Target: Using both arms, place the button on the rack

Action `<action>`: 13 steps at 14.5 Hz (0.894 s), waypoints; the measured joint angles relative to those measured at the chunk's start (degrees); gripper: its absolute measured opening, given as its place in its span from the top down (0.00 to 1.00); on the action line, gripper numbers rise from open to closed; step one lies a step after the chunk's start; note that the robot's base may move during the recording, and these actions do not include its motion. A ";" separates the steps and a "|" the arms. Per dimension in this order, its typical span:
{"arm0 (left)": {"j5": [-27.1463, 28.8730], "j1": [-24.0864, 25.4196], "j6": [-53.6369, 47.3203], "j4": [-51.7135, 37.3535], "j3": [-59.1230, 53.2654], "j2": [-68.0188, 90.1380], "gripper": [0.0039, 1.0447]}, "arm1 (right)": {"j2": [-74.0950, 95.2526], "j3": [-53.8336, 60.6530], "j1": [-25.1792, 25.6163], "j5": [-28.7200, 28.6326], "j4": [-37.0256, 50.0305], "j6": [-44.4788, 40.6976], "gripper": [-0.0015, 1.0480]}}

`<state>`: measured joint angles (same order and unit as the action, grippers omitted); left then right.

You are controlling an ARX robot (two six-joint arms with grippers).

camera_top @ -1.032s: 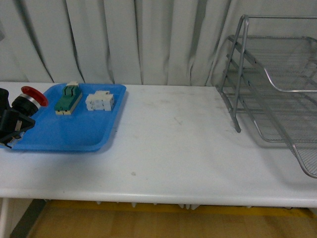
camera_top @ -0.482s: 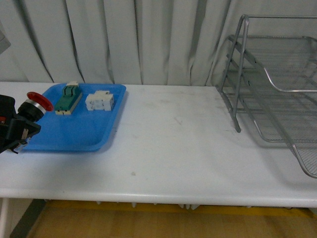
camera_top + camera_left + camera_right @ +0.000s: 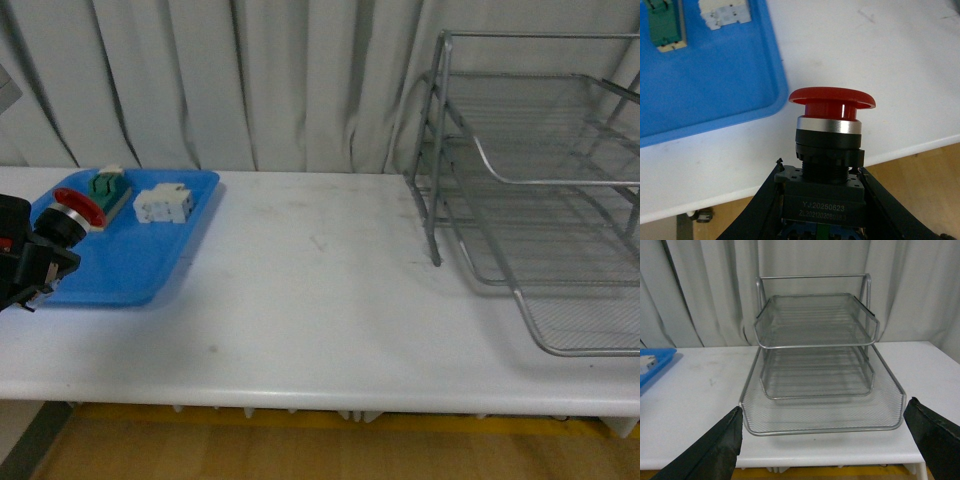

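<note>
Left gripper (image 3: 822,190) jaws clenched on red mushroom push-button (image 3: 831,97), aloft at left end of table (image 3: 320,300). Right gripper (image 3: 822,412) jaws released, facing wire rack (image 3: 815,347) at right. Risk: misaligned handover, button drops.

A flat blue plastic tray (image 3: 120,265) lies left on the white table (image 3: 320,300), holding a green-and-cream switch block (image 3: 105,189) and a white circuit breaker (image 3: 165,204); the silver wire-mesh rack (image 3: 540,200) stands right.

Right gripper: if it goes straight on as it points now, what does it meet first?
Probably the rack: its bottom tray's front rim lies dead ahead of the open right gripper. Only table shows before it; depth is unclear.
</note>
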<state>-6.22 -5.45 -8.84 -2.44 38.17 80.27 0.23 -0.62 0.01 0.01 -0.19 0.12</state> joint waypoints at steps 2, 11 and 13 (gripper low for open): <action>0.00 -0.02 -0.02 0.00 -0.07 0.09 0.65 | 0.00 0.00 0.00 0.00 -0.13 0.00 0.06; -0.50 -3.85 0.11 1.88 0.31 -1.16 0.65 | -0.02 0.00 0.00 0.20 0.15 0.00 0.06; 2.19 -7.58 1.03 2.95 4.72 -0.31 0.65 | -0.02 0.00 0.00 0.20 -0.04 0.00 0.06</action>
<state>-4.03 -13.04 -7.81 0.51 42.89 79.96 0.21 -0.62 0.01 0.21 -0.23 0.12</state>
